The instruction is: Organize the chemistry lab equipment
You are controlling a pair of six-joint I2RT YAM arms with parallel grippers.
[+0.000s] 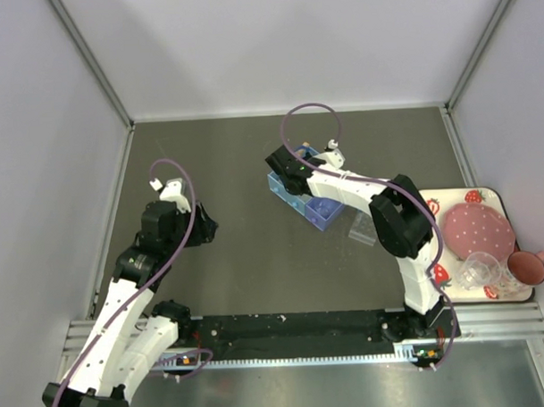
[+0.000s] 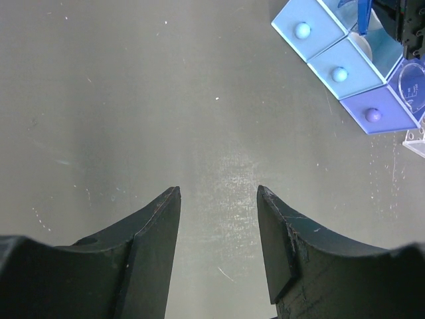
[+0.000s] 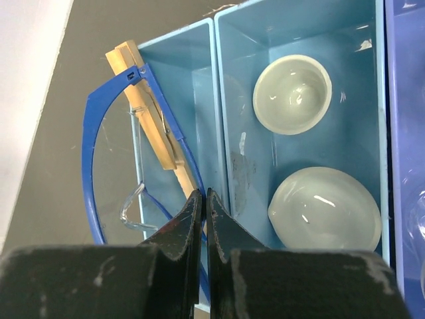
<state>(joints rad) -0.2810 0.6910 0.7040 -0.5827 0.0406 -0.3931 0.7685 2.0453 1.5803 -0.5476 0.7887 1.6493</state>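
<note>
A row of small open blue bins [image 1: 319,213] stands mid-table. My right gripper [image 3: 203,194] is over the left light-blue bin [image 3: 202,73], jaws shut on one leg of the blue-framed safety glasses [image 3: 86,153], which bow out over the bin's edge. The wooden clip [image 3: 151,113] lies in that same bin. Two tiny white dishes [image 3: 292,93] [image 3: 325,209] sit in the neighbouring bin. The clear tube rack [image 1: 362,228] lies right of the bins. My left gripper [image 2: 218,193] is open and empty over bare table, left of the bins [image 2: 340,73]. No blue-capped tubes show.
The strawberry-print tray [image 1: 457,200] with a pink plate [image 1: 478,230], a pink cup [image 1: 527,266] and some clear glassware [image 1: 484,272] stands at the right edge. White walls enclose the table on three sides. The black base rail [image 1: 294,326] runs along the near edge.
</note>
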